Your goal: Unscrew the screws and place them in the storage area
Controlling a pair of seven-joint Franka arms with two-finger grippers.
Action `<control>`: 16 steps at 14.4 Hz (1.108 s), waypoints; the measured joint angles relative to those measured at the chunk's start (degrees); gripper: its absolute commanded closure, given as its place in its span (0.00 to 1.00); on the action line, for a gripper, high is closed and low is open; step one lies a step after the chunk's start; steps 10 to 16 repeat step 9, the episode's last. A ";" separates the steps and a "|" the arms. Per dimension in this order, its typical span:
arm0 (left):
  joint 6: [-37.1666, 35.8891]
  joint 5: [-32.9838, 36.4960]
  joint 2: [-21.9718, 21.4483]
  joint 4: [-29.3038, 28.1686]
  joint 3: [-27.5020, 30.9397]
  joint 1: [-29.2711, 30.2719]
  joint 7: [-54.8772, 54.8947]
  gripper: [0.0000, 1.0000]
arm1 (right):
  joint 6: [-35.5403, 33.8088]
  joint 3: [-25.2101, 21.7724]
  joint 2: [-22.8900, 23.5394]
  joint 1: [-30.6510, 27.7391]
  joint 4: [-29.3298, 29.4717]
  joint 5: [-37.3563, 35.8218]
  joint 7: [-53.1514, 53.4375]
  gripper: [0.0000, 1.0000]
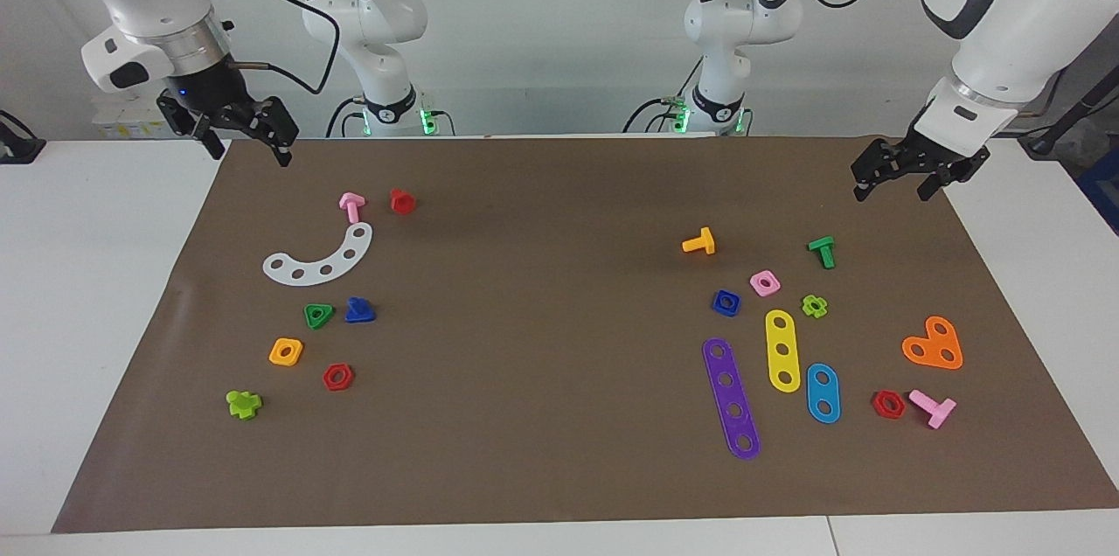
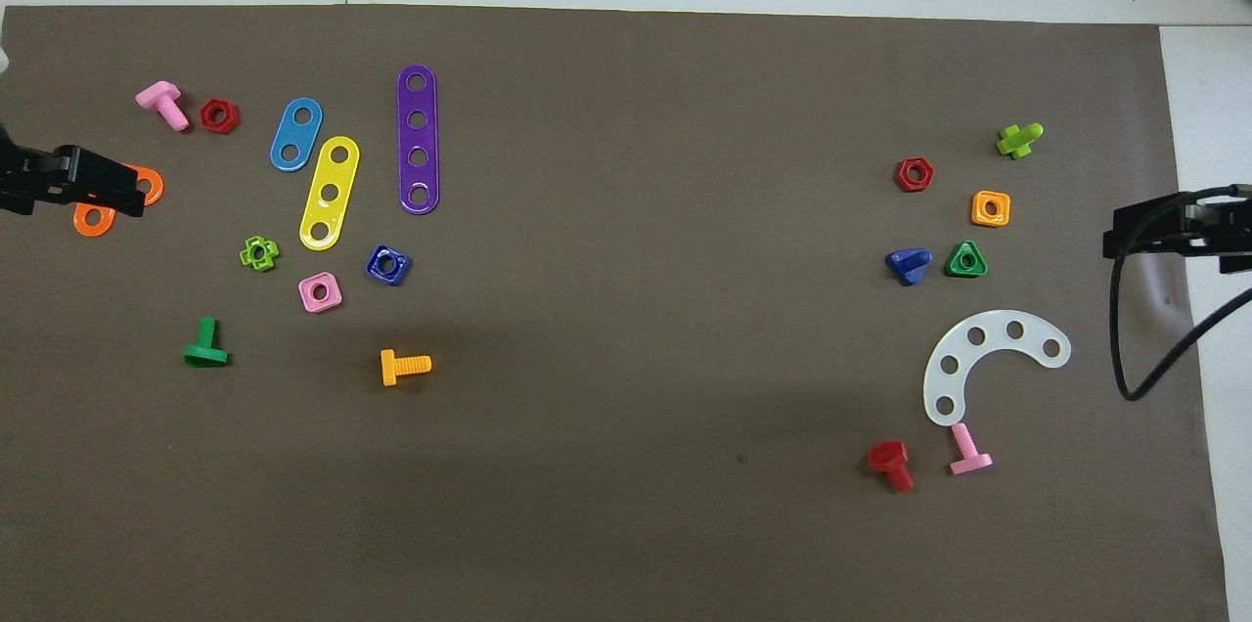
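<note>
A dark-blue bolt with a triangular head (image 1: 359, 310) (image 2: 909, 264) lies on the storage area (image 1: 393, 346) (image 2: 1056, 250), beside a green triangular nut (image 1: 318, 316). The white curved strip (image 1: 319, 259) (image 2: 988, 363) lies there too, nearer to the robots than the bolt. My right gripper (image 1: 250, 156) (image 2: 1125, 236) is open and empty, raised over the mat's edge at its own end. My left gripper (image 1: 892, 193) (image 2: 117, 187) is open and empty, raised over the mat's edge at its end, near the orange heart plate (image 1: 934, 344).
The storage area also holds pink (image 1: 351, 206), red (image 1: 402, 201) and light-green (image 1: 243, 404) bolts, plus orange (image 1: 286, 351) and red (image 1: 337, 377) nuts. At the left arm's end lie purple (image 1: 731, 399), yellow (image 1: 782, 350) and blue (image 1: 823, 392) strips, a dark-blue square nut (image 1: 726, 302), and loose bolts and nuts.
</note>
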 measured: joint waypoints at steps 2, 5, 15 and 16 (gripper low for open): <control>0.01 0.00 0.00 0.00 0.00 0.00 0.00 0.00 | 0.05 0.00 0.00 0.00 0.00 0.36 0.00 0.00; 0.03 0.00 0.00 0.00 0.00 0.01 0.00 0.00 | 0.05 0.00 0.00 0.00 0.00 0.44 0.00 0.00; 0.06 0.00 -0.01 0.00 0.01 0.01 0.00 0.00 | 1.37 0.00 0.00 0.00 -0.01 0.42 0.00 0.00; 0.06 0.00 -0.01 0.00 0.01 0.01 0.00 0.00 | 1.37 0.00 0.00 0.00 -0.01 0.42 0.00 0.00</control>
